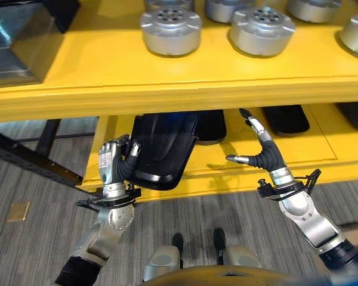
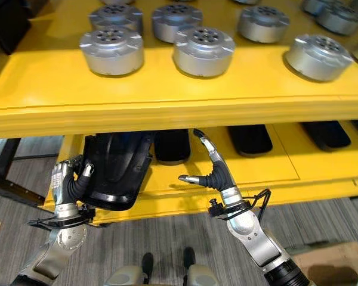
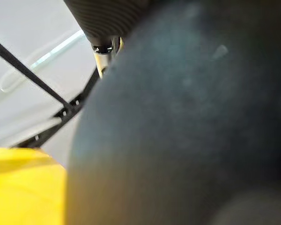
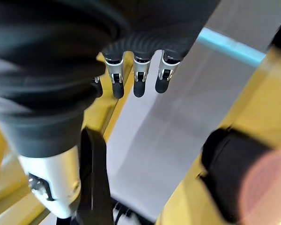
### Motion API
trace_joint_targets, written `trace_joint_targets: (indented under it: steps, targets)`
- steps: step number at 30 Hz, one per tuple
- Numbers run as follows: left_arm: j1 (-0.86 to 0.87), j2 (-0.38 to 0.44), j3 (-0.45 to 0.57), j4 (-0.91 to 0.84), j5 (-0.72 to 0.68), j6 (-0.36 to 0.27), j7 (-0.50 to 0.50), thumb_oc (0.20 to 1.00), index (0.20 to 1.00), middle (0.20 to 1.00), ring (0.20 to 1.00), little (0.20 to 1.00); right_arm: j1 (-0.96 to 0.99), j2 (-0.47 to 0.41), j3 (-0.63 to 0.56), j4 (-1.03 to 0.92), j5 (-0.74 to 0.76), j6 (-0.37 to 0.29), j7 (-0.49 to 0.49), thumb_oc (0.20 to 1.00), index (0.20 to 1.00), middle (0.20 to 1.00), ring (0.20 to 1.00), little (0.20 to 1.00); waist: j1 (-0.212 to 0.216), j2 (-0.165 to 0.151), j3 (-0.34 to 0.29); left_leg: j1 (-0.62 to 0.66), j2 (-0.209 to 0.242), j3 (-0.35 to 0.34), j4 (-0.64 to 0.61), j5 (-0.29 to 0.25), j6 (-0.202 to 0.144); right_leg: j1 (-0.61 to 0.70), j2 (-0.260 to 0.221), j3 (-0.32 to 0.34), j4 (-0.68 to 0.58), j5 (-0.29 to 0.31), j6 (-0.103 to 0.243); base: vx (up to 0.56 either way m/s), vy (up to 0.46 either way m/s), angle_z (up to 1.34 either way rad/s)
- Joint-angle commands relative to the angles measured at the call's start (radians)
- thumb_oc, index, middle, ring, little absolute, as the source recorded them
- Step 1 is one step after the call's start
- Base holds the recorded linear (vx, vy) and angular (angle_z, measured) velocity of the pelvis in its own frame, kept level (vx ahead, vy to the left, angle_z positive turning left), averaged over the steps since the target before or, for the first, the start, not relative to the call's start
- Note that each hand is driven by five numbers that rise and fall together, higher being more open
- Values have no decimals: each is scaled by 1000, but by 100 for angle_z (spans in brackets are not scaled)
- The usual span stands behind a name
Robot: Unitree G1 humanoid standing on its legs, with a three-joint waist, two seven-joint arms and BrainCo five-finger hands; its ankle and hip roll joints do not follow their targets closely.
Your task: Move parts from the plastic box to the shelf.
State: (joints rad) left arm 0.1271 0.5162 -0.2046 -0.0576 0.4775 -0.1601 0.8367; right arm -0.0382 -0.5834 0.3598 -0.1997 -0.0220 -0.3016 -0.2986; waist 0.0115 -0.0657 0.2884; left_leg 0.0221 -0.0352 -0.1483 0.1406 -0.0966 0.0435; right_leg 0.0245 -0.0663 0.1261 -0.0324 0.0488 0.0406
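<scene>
A large black moulded part (image 1: 164,146) leans at the front edge of the lower yellow shelf (image 1: 310,152). My left hand (image 1: 113,161) is shut on the part's left edge, thumb over its front. From the left wrist, the part (image 3: 187,117) looms dark and close. To the right of the part, my right hand (image 1: 267,158) is raised in front of the lower shelf, open, with straight fingers (image 4: 138,79) pointing up and the thumb stuck out toward the part, touching nothing.
Several round silver parts (image 2: 203,50) stand on the upper yellow shelf (image 2: 167,95). More black parts (image 2: 250,138) lie further back on the lower shelf. A dark box (image 1: 18,42) sits on the upper shelf's left end. Cardboard (image 2: 328,265) lies on the floor at right.
</scene>
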Motion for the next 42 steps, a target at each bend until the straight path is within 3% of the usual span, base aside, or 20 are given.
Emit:
trace_joint_targets:
  steps: [1, 6, 9, 12, 17, 24, 36, 42]
  targets:
    - [-32, 16, 19, -33, -59, -24, 71, 200, 200, 200, 200, 200, -27, -43, -32, -64, -132, -28, -143, 1000, 1000, 1000, 1000, 1000, -15, 2, -59, 71, 103, 50, -129, 8, -79, 16, -7, -44, 127, -80, 99, 5, 393, -94]
    - [21, 19, -5, -15, -120, -35, 46, 200, 200, 200, 200, 200, 71, -40, -138, -111, -135, 9, -297, 1000, 1000, 1000, 1000, 1000, -24, -13, -80, 104, 120, 69, -192, 14, -87, 31, -58, -44, 84, -45, 150, -10, 245, -15]
    - [56, -7, -11, -14, -201, -65, 15, 200, 200, 200, 200, 200, 113, -25, -164, -125, -136, -32, -335, 1000, 1000, 1000, 1000, 1000, -13, -25, -83, 113, 124, 82, -197, -1, -85, 49, -81, -70, 54, -38, 167, -28, 48, 15]
    - [56, -30, -15, -19, -262, -38, 9, 200, 200, 200, 200, 200, 110, -12, -162, -122, -138, -49, -357, 1000, 1000, 1000, 1000, 1000, -5, -34, -85, 117, 126, 85, -197, -6, -87, 62, -85, -90, 45, -43, 167, -2, -11, 19]
    - [48, -68, 49, 2, -369, 1, 90, 200, 200, 200, 200, 200, 87, -4, -150, -101, -127, -30, -335, 1000, 1000, 1000, 1000, 1000, 10, -45, -90, 126, 134, 89, -202, -3, -94, 82, -90, -130, 37, -54, 160, 4, -30, 0]
    - [22, -102, 153, 71, -423, 44, 90, 200, 200, 200, 200, 200, 64, 1, -128, -107, -89, -45, -239, 1000, 1000, 1000, 1000, 1000, 16, -48, -103, 139, 136, 97, -208, 2, -101, 94, -93, -151, 43, -64, 153, 12, 7, 6]
    - [7, -91, 192, 88, -334, 125, 52, 200, 200, 200, 200, 200, 61, 6, -123, -87, -74, -56, -160, 1000, 1000, 1000, 1000, 1000, 5, -27, -111, 150, 140, 101, -220, 14, -108, 102, -89, -147, 43, -75, 145, 1, 10, 0]
    - [-13, -50, 200, 147, -280, 112, 23, 200, 200, 200, 200, 200, 50, -18, -128, -73, -72, -68, -124, 1000, 1000, 1000, 1000, 1000, -12, -3, -120, 144, 146, 108, -224, 23, -116, 93, -93, -132, 41, -74, 145, -15, 62, -4]
